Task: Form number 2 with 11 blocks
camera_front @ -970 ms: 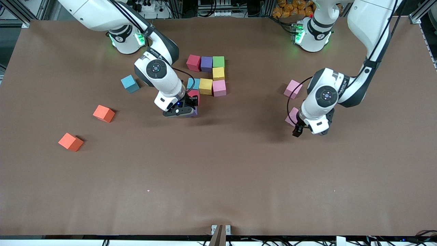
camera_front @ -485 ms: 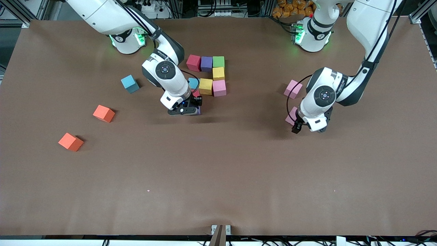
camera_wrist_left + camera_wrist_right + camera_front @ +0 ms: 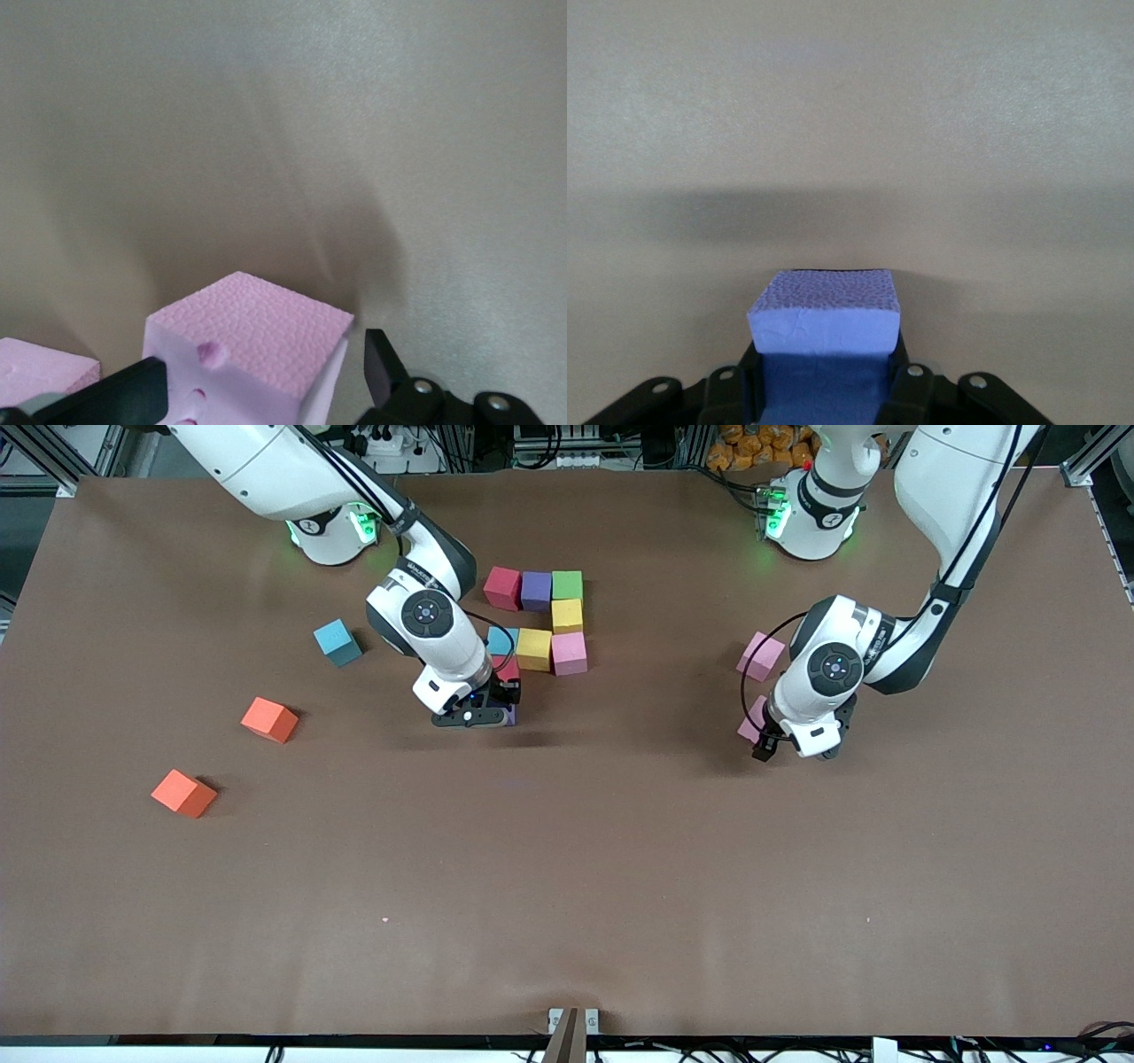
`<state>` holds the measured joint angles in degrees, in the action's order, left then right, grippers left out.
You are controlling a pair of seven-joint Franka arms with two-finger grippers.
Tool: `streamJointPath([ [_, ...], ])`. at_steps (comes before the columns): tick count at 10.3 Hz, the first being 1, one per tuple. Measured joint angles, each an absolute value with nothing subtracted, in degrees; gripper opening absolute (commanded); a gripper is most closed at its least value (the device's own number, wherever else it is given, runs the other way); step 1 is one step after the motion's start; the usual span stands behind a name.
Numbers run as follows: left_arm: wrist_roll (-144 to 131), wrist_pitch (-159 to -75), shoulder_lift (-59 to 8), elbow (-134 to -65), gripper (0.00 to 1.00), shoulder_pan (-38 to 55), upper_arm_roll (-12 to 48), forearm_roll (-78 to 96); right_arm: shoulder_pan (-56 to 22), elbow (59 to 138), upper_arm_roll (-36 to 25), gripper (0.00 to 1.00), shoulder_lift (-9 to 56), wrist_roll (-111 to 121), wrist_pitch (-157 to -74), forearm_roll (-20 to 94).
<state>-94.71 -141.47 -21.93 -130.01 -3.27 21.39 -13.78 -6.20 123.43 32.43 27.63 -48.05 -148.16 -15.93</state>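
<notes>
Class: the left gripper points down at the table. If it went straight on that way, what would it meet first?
Most likely the pink block: the open left gripper straddles it from above, so the palm would press on its top, though depth is hard to judge.

Counted by colour in the front view, fourteen blocks show on the table: two red (image 3: 502,588), two purple (image 3: 536,591), one green (image 3: 567,585), two yellow (image 3: 567,615), two light blue (image 3: 337,642), two orange (image 3: 270,719), and three pink (image 3: 569,653) (one pink and one purple largely hidden by grippers). Two arms carry two grippers.
</notes>
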Motion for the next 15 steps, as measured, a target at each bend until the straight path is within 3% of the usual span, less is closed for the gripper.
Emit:
streamJointPath([
  [3,-94.7,-140.6,-20.4,-129.8,1.0,-3.2,21.5,-13.8,-6.3,123.0,32.2,1.0,27.6,-48.1,-148.2,-15.9],
  [7,-94.7,-138.9,-17.9,-129.5,1.0,-3.2,21.9,-13.8,-6.1,120.7,31.4,1.0,27.2,-48.2,-147.4,-15.9],
  [10,-94.6,-138.6,-18.7,-129.9,1.0,-3.2,22.1,-13.8,-4.2,118.0,31.3,1.0,22.0,-45.9,-141.6,-16.0],
  [13,-94.6,-139.7,-21.8,-130.1,1.0,-3.0,22.2,-13.8,4.9,118.1,31.1,1.0,15.8,-26.7,-134.3,-16.0],
  [14,-94.6,-140.0,-22.4,-130.1,0.53,-3.0,22.2,-13.8,8.6,118.3,31.0,1.0,14.5,-19.4,-132.9,-16.0],
  [15,-94.5,-140.1,-22.6,-130.1,0.19,-3.0,22.2,-13.8,11.4,118.8,30.9,1.0,13.5,-13.5,-132.0,-16.0],
])
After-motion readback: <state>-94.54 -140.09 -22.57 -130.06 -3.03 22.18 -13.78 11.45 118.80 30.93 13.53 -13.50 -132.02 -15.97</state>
